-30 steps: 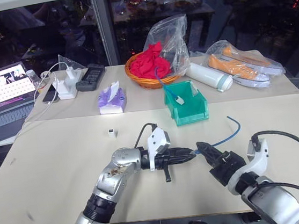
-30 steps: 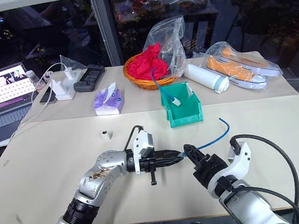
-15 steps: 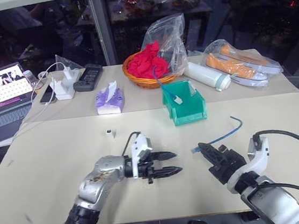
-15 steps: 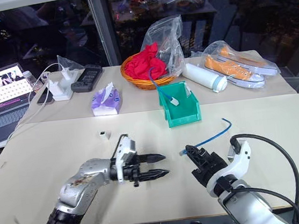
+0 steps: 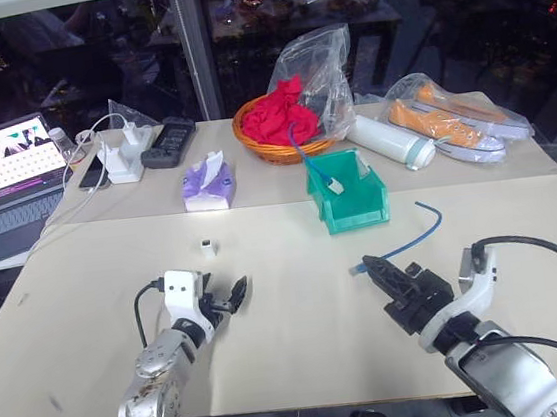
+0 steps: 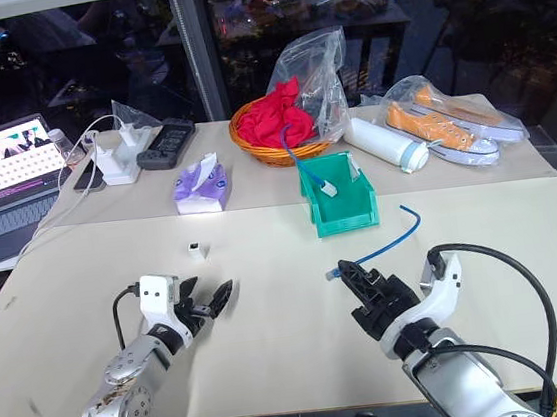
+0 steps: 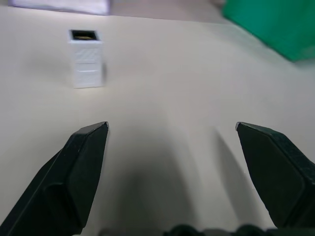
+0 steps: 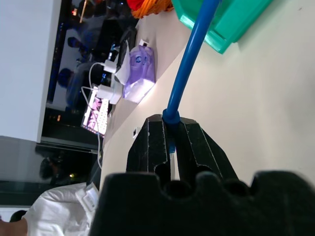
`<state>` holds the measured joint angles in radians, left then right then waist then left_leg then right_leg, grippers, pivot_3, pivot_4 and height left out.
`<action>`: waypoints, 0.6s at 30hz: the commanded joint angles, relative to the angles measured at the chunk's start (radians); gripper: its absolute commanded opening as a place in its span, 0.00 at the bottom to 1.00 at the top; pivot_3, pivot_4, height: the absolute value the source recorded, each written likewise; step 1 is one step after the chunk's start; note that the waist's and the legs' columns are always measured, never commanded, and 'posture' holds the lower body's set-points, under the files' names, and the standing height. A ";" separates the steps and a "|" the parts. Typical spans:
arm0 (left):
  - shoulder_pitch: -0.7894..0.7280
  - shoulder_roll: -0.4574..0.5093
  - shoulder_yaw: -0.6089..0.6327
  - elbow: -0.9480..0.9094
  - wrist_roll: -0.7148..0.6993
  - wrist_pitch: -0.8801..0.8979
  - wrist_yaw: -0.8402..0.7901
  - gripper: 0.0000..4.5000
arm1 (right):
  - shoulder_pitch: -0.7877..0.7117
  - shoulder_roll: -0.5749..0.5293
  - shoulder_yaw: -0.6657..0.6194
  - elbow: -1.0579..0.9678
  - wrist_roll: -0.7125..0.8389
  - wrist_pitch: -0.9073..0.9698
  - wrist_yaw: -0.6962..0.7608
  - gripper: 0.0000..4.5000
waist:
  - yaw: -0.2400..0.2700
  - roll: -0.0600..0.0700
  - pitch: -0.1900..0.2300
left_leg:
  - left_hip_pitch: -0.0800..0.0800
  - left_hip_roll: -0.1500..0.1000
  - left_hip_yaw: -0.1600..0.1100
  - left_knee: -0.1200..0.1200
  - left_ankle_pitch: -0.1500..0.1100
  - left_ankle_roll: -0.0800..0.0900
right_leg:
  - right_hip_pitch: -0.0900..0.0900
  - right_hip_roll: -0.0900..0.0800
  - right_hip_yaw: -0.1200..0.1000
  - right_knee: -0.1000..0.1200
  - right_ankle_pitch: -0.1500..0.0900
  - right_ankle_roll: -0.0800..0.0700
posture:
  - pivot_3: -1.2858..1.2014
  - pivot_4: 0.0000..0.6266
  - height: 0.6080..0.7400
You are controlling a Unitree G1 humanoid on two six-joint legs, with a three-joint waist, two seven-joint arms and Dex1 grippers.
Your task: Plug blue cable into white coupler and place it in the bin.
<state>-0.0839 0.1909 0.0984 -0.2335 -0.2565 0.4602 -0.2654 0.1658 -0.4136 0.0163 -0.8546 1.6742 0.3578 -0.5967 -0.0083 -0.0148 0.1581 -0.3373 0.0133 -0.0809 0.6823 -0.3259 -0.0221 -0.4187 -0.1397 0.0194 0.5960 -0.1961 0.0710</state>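
Ahead, at eleven o'clock of the left gripper (image 5: 230, 296), whose fingers were spread and empty, the coupler (image 5: 207, 246) stood upright, socket up. Well apart at three o'clock, right gripper (image 5: 374, 266) pinched the cable (image 5: 409, 242).

The left hand (image 5: 230, 296) lets go of the blue cable (image 5: 408, 242), opens wide and moves away to the lower left of the frame, near the white coupler (image 5: 206, 246). The right hand (image 5: 370, 266) now pinches the cable alone.

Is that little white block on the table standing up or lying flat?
Standing up. The coupler rests on one end on the table, its dark socket opening facing upward.
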 commanded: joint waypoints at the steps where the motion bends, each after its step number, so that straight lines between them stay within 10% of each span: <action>1: -0.085 -0.011 0.019 0.091 0.071 -0.059 0.101 1.00 | -0.033 -0.040 -0.006 -0.015 -0.015 0.026 0.036 0.00 | 0.000 0.000 0.000 | 0.000 0.000 0.000 0.000 0.000 0.000 | 0.000 0.000 0.000 0.000 0.000 0.000 | 0.52 0.24 1.00; 11: -0.282 -0.035 0.004 0.478 0.118 -0.236 0.107 1.00 | -0.061 -0.082 0.004 -0.021 -0.060 0.040 0.047 0.00 | 0.002 0.000 0.000 | 0.000 0.000 0.000 0.000 0.000 0.000 | 0.001 0.000 0.000 -0.001 0.001 0.000 | 0.52 0.24 1.00; 18: -0.273 -0.044 -0.019 0.496 0.150 -0.274 0.117 0.48 | -0.047 -0.077 0.000 -0.031 -0.074 0.031 0.042 0.00 | 0.005 0.000 0.000 | 0.003 0.000 0.000 0.000 0.000 0.000 | 0.012 0.000 -0.001 -0.002 0.000 0.000 | 0.52 0.24 1.00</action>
<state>-0.3846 0.1531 0.0982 0.2697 -0.1176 0.1797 -0.1461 0.1153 -0.4958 0.0262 -0.8503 1.6094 0.3981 -0.5674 -0.0030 -0.0146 0.1577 -0.3336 0.0134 -0.0811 0.6823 -0.3258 -0.0222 -0.4066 -0.1396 0.0184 0.5941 -0.1959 0.0712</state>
